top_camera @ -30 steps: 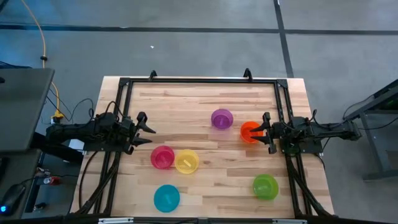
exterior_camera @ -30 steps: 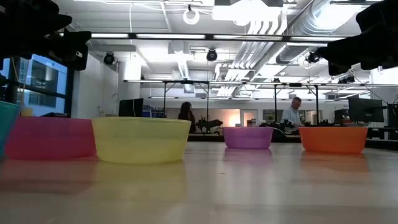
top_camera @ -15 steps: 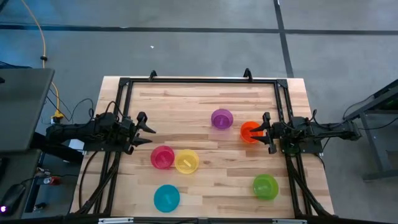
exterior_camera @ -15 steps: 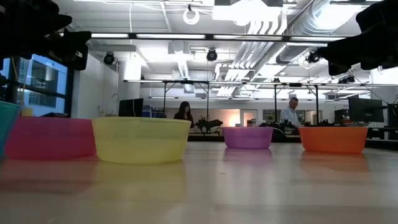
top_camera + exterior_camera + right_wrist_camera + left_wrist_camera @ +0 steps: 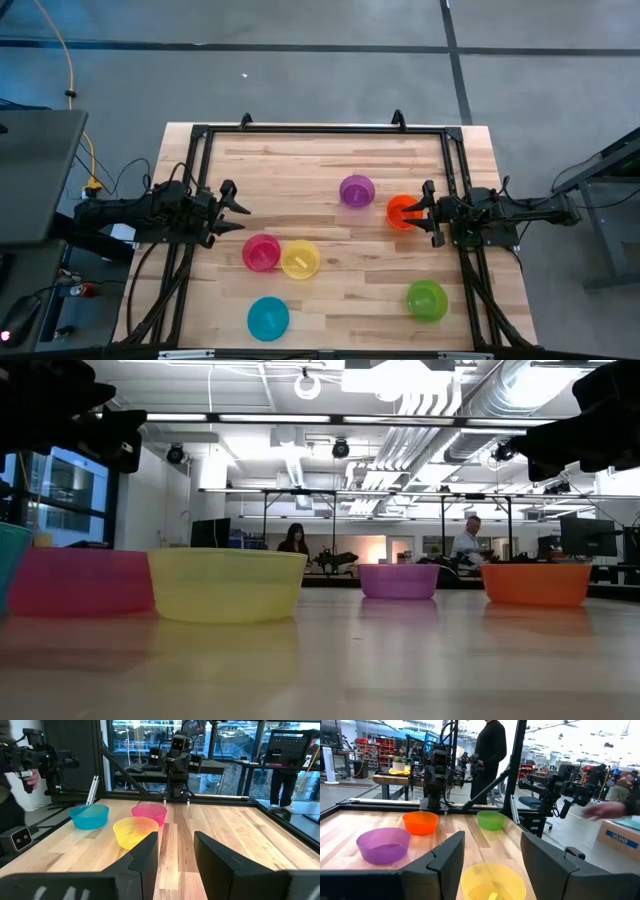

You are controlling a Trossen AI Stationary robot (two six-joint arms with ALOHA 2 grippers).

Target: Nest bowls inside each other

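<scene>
Six bowls stand apart, upright on their bases on the wooden table: purple, orange, pink, yellow, blue and green. Pink and yellow stand close side by side. My left gripper is open above the table's left side, facing right toward the yellow bowl. My right gripper is open at the right side, raised, with its fingertips beside and above the orange bowl. The right wrist view shows the blue, pink and yellow bowls ahead.
A black metal frame runs along the table's far, left and right edges. Bare wood lies between the arms and along the far side. People stand in the room beyond the table; a hand shows at the side.
</scene>
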